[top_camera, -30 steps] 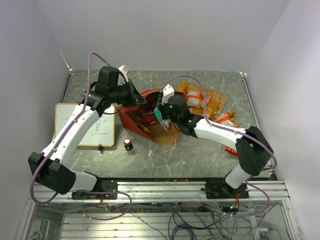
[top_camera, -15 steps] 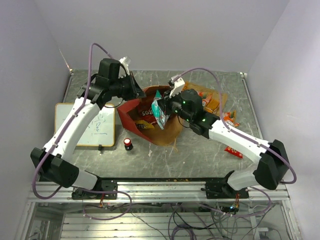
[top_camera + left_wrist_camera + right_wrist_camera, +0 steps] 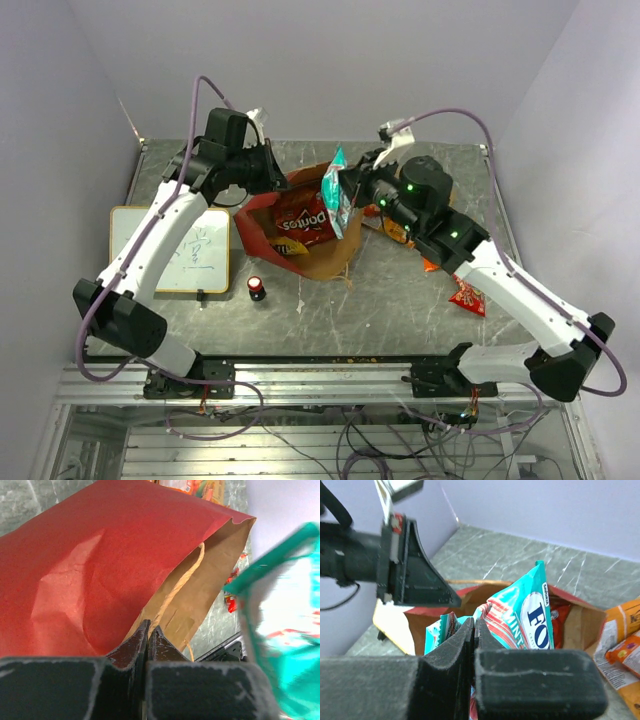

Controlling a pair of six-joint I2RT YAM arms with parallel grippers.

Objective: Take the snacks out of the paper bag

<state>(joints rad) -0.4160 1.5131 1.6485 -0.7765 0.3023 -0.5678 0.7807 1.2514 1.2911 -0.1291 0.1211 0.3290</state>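
My left tool [image 3: 279,182] pinches the paper bag [image 3: 257,231] by its handle, my right tool [image 3: 351,191] grips a teal packet [image 3: 336,196] above it, and a red chip bag [image 3: 303,213] is left inside.

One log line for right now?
left gripper shut on paper bag handle | right gripper shut on teal packet, held above bag | red chip bag inside

Robot lab: plain enclosure walls [image 3: 330,60], aluminium rail [image 3: 330,375].

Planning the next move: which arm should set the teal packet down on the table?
Right. The right hand is shut on the teal packet, held above the paper bag. The left hand pinches the bag's handle, holding it open.
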